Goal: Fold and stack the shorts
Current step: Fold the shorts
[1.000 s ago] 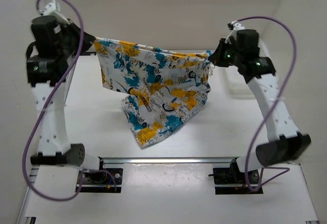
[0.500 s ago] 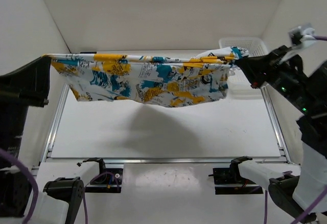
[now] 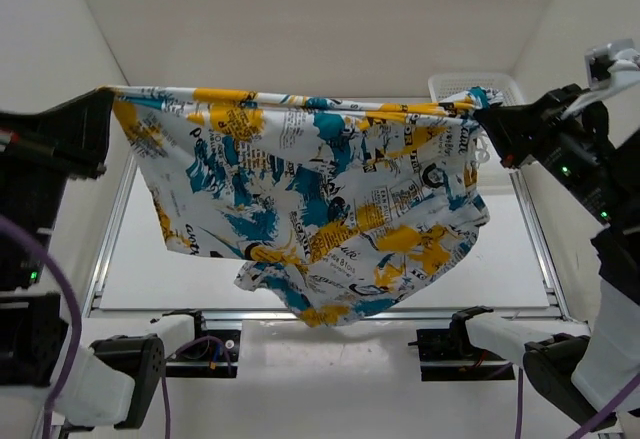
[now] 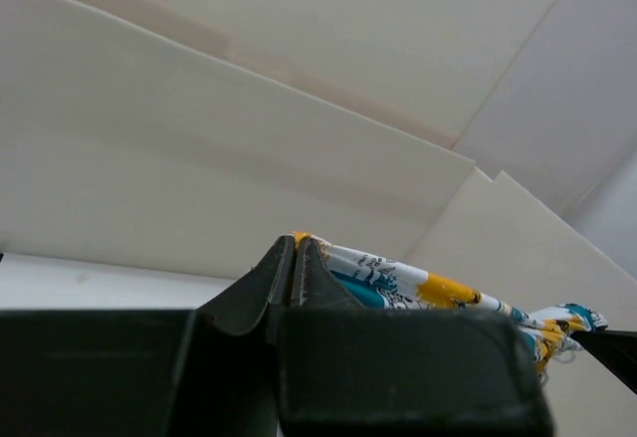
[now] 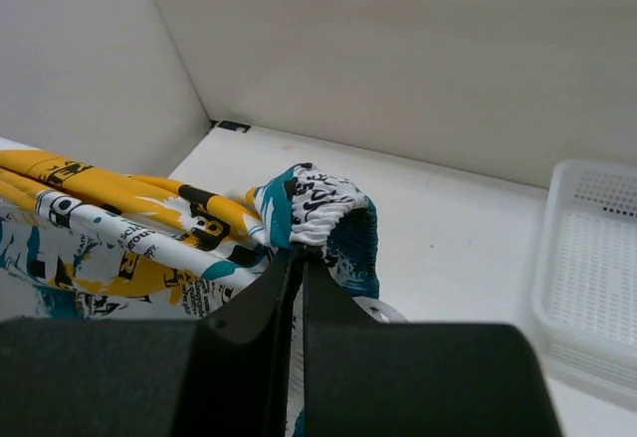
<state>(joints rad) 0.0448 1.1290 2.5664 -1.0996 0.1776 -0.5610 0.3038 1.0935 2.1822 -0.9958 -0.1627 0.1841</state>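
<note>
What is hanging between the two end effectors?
Only the shorts, pinched by the left end effector and right end effector; the top view shows it.

The top view looks from above and behind the arm bases across the bench (image 3: 520, 259), with the shorts (image 3: 320, 209) hanging close to the lens at centre frame. The left wrist camera sits just behind the left claw (image 4: 296, 245) and tilts up at the walls. The right wrist camera looks along the right claw (image 5: 297, 254) toward the basket (image 5: 597, 248) at the right edge. All three share the shorts' stretched upper edge.
</note>
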